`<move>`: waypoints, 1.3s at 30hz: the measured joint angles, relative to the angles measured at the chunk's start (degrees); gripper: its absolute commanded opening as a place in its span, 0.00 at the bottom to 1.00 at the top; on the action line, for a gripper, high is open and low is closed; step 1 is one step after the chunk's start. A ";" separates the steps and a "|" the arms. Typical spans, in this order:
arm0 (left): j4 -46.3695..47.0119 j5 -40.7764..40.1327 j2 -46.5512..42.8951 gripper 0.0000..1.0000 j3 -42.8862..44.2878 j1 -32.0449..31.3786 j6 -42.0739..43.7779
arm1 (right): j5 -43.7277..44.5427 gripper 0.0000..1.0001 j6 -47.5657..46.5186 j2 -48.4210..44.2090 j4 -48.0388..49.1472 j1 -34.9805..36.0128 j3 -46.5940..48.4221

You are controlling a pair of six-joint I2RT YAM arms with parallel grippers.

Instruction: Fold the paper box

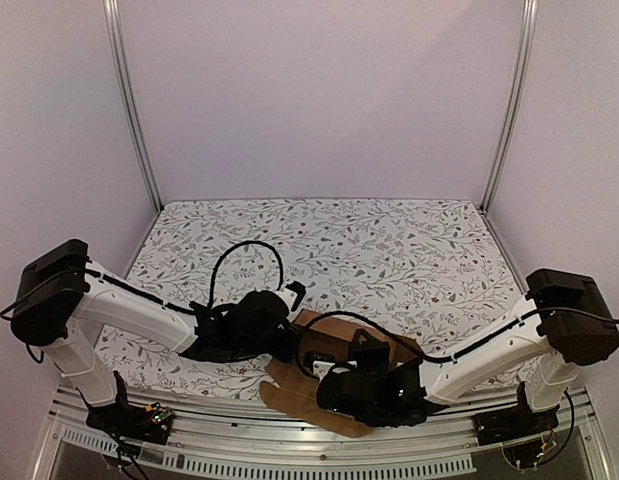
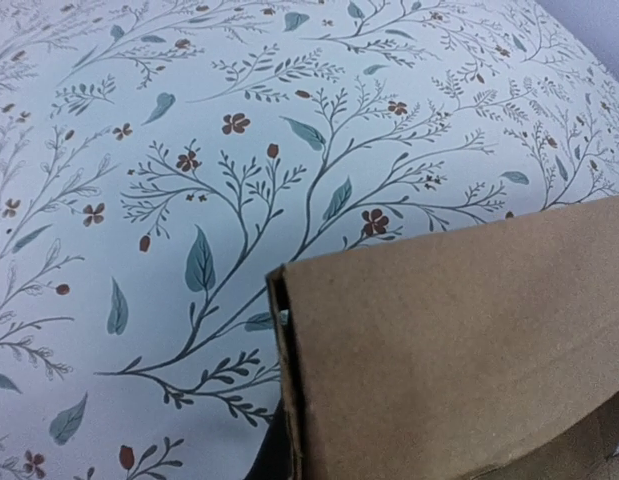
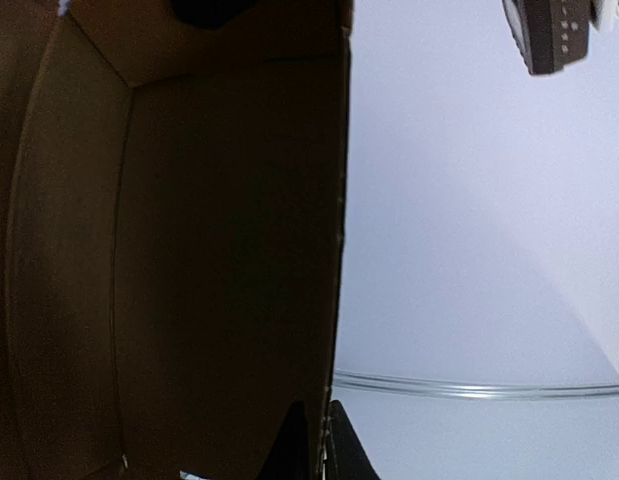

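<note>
Paper box [image 1: 324,330] — partly folded, walls up

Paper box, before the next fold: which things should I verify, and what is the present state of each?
1. Hold of the right gripper on a wall of the paper box: ok, one finger shows on each side of the wall's edge.
2. Hold of the left gripper: cannot tell, only one dark finger shows beside the cardboard edge.
3. A wall raised: ok, the left wrist view shows a panel standing above the tablecloth.
4. The near flaps folded in: not ok, they appear to lie flat toward the arm bases.
5. Arms apart: cannot tell, both crowd over the box in the top view.
</note>
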 measured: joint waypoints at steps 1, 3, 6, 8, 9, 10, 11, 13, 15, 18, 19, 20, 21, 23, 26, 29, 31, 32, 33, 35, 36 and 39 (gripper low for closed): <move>-0.02 -0.17 0.11 0.00 0.07 -0.02 -0.07 | -0.33 0.15 0.48 0.00 -0.46 0.07 0.26; 0.20 -0.09 0.37 0.00 0.33 -0.13 0.11 | -1.11 0.25 1.64 0.02 -1.75 0.39 0.76; 0.24 0.00 0.37 0.00 0.50 -0.50 0.42 | -2.58 0.41 3.30 -0.02 -3.50 0.74 1.27; 0.26 -0.04 0.42 0.00 0.68 -0.61 0.83 | -3.52 0.50 4.61 -0.13 -4.55 0.85 1.53; 0.24 -0.11 0.48 0.00 0.83 -0.63 1.05 | -4.31 0.54 5.03 -0.42 -5.11 0.85 1.60; 0.22 -0.15 0.59 0.00 1.11 -0.63 1.31 | -5.22 0.57 5.68 -0.87 -5.81 0.85 1.64; 0.22 -0.17 0.68 0.00 1.36 -0.63 1.51 | -6.43 0.61 6.32 -1.66 -6.40 0.85 1.66; 0.20 -0.33 0.72 0.00 1.77 -0.66 2.25 | -8.98 0.67 7.93 -4.20 -7.56 0.87 1.62; 0.20 -0.48 0.79 0.00 2.25 -0.66 3.08 | -12.11 0.72 9.42 -7.87 -8.33 0.90 1.46; 0.17 -0.66 1.18 0.00 3.10 -0.68 4.90 | -17.35 0.79 11.47 -15.04 -9.29 0.94 1.05; 0.17 -0.68 1.49 0.00 3.48 -0.68 5.44 | -19.02 0.80 12.15 -17.55 -9.46 0.94 1.01; 0.17 -0.70 1.75 0.00 3.76 -0.68 5.95 | -20.22 0.81 12.87 -19.52 -9.55 0.94 0.98; 0.15 -0.70 2.03 0.00 4.07 -0.68 6.62 | -21.79 0.81 13.46 -21.77 -9.70 0.90 0.98; 0.17 -0.66 2.47 0.00 4.63 -0.68 7.82 | -24.37 0.81 14.69 -25.77 -10.16 0.44 0.98; 0.17 -0.13 2.80 0.00 5.38 -0.68 9.68 | -28.39 0.81 16.68 -30.10 -11.43 -1.27 0.96; 0.17 0.87 3.15 0.00 6.34 -0.66 11.89 | -32.74 0.80 18.84 -33.00 -12.66 -4.72 0.83; 0.13 1.92 3.61 0.00 7.21 -0.50 13.31 | -35.60 0.79 20.90 -34.51 -13.11 -7.72 0.74; 0.11 2.75 3.87 0.00 7.65 -0.28 14.10 | -37.16 0.79 21.97 -35.01 -13.22 -9.20 0.74; 0.02 3.67 4.17 0.00 8.17 -0.07 14.88 | -38.95 0.78 23.10 -35.45 -13.27 -10.84 0.68; -0.07 5.38 4.90 0.00 9.27 0.48 16.33 | -42.62 0.74 25.38 -35.91 -13.22 -14.23 0.35; -0.22 6.32 5.29 0.00 9.84 0.87 17.00 | -44.50 0.73 26.56 -35.95 -13.25 -15.98 0.11; -0.79 8.00 6.43 0.00 11.54 2.03 19.47 | -49.66 0.66 29.66 -35.87 -13.25 -20.20 -0.61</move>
